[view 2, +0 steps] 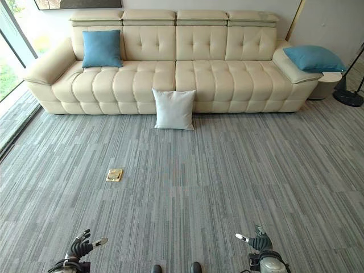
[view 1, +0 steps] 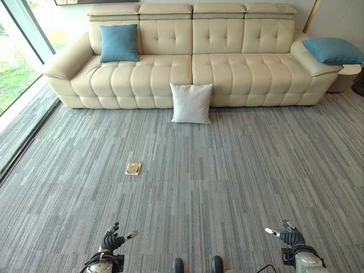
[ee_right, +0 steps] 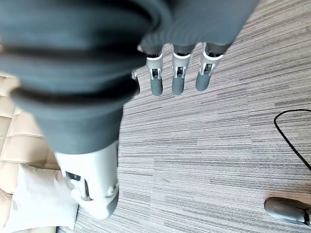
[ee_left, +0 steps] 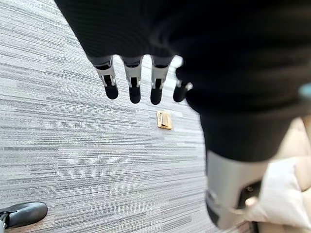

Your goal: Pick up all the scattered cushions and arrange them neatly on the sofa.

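**White cushion on the floor, both hands empty and far from it**

We see one square white fabric cushion [view 1: 191, 103] standing on the grey striped carpet [view 1: 227, 170], leaning back against the front edge of the cream tufted leather sofa [view 1: 227, 68], about mid-length. It is roughly square, so no clear long axis; its face points out toward us, top edge tilted back onto the sofa base. A square teal cushion [view 1: 119, 42] sits upright against the backrest near the sofa's left end. A second teal cushion [view 1: 333, 50] lies flat on the sofa's right armrest.

Our left hand [view 1: 112, 240] and right hand [view 1: 290, 234] hang low, well apart from the white cushion, fingers relaxed and straight, nothing held.

Risks, as we judge them: the soft cushion may slump flat when touched, so a one-handed pinch could slip. The small brass floor plate [view 1: 133, 168] lies near our left-side path, a possible trip point. The armrest cushion could slide off that end if nudged.
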Motion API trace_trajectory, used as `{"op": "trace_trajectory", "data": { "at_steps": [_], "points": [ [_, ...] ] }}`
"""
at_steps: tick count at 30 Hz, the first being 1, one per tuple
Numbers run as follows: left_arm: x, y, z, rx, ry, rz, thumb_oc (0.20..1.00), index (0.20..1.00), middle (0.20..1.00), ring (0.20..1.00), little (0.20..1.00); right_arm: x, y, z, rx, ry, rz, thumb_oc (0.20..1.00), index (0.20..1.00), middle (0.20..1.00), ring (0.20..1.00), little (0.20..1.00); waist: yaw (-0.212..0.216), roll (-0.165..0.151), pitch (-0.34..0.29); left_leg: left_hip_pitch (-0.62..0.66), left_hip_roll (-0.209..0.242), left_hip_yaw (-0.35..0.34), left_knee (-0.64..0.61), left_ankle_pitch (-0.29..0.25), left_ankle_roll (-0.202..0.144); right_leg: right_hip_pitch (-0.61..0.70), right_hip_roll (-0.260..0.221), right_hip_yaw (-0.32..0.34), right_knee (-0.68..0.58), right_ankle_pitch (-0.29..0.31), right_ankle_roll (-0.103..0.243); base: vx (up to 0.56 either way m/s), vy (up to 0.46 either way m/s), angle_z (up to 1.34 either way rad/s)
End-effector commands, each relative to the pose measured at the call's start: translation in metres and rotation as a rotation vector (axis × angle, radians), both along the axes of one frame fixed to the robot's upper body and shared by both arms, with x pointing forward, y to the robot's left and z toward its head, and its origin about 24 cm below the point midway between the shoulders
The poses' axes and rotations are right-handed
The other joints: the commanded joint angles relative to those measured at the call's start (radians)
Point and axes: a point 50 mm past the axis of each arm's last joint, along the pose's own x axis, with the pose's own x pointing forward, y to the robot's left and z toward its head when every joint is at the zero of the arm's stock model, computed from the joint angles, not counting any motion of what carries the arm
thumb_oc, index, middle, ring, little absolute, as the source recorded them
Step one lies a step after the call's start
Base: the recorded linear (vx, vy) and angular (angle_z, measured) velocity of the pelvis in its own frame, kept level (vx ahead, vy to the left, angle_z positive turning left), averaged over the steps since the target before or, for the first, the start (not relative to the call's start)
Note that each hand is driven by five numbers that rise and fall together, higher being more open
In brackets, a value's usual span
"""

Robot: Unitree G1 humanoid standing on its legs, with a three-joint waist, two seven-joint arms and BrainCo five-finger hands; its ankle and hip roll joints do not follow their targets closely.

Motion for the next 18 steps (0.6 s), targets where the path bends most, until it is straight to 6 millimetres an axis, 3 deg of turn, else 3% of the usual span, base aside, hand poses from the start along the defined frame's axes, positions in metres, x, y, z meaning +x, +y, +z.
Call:
{"op": "trace_trajectory", "data": {
  "at_steps": [1, 12, 15, 18],
  "points": [
    [0.019, 0.009, 0.013, 0.033, -0.081, 0.003, 1.0, 1.0, 1.0, 1.0, 1.0, 0.022, 0.004, 0.011, 0.001, -0.097, -0.004, 1.0, 1.0, 1.0, 1.0, 1.0, 0.011, -0.053, -0.019, 0.005, -0.027, -0.016, 0.047, -0.128, -0.012, -0.005, -0.051, 0.019, 0.041, -0.087, 0.089, 0.0, 0.0, 0.0],
    [0.026, 0.022, 0.025, 0.049, -0.14, 0.052, 1.0, 1.0, 1.0, 1.0, 1.0, 0.033, 0.007, 0.014, -0.021, -0.1, 0.002, 1.0, 1.0, 1.0, 1.0, 1.0, 0.042, -0.081, 0.021, -0.138, -0.051, 0.015, 0.254, -0.216, 0.017, -0.087, -0.085, 0.052, 0.127, -0.098, 0.115, 0.02, 0.084, -0.1],
    [0.026, 0.025, 0.027, 0.057, -0.145, 0.057, 1.0, 1.0, 1.0, 1.0, 1.0, 0.035, 0.01, 0.015, -0.017, -0.106, 0.014, 1.0, 1.0, 1.0, 1.0, 1.0, 0.052, -0.083, 0.028, -0.14, -0.061, 0.011, 0.275, -0.238, 0.032, -0.119, -0.098, 0.06, 0.199, -0.103, 0.132, 0.05, 0.131, -0.2],
    [0.029, 0.026, 0.03, 0.072, -0.152, 0.038, 1.0, 1.0, 1.0, 1.0, 1.0, 0.04, 0.015, 0.017, -0.013, -0.123, 0.042, 1.0, 1.0, 1.0, 1.0, 1.0, 0.046, -0.075, 0.057, -0.117, -0.067, -0.002, 0.303, -0.271, 0.054, -0.196, -0.111, 0.072, 0.37, -0.069, 0.146, 0.09, 0.155, -0.16]
  ]
}}
